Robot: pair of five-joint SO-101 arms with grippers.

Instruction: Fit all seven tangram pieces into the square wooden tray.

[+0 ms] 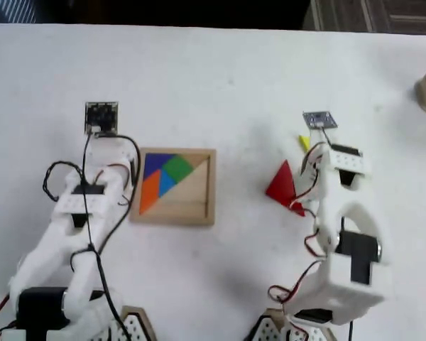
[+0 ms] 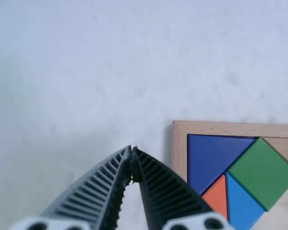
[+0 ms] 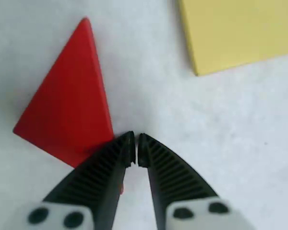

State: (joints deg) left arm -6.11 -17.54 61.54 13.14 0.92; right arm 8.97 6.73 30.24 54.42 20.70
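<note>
Left gripper (image 2: pixel 133 153): I'm seeing its jaws closed tip to tip on nothing, hanging over the bare table (image 2: pixel 86 72) just beside the tray's (image 2: pixel 178 148) outer rim.
Right gripper (image 3: pixel 136 143): I'm reading its jaws as pinched together and empty. It is sitting well apart from the tray (image 1: pixel 174 216), with its tips right at the red triangle's (image 3: pixel 67 110) edge.
Tray: it is lying flat between the two arms, close to the left one, and part of its floor is showing bare wood.
Pieces in the tray: a blue triangle (image 2: pixel 209 153), green square (image 2: pixel 262 173), orange triangle (image 2: pixel 217 197) and light-blue triangle (image 2: pixel 240 206) are sitting packed together in the corner nearest the left gripper.
Red triangle (image 1: pixel 281 181): it is lying on the table well apart from the tray, by the right arm.
Yellow piece (image 3: pixel 240 33): it is lying near the red triangle, not touching it, a little farther from the tray (image 1: pixel 304 142).
</note>
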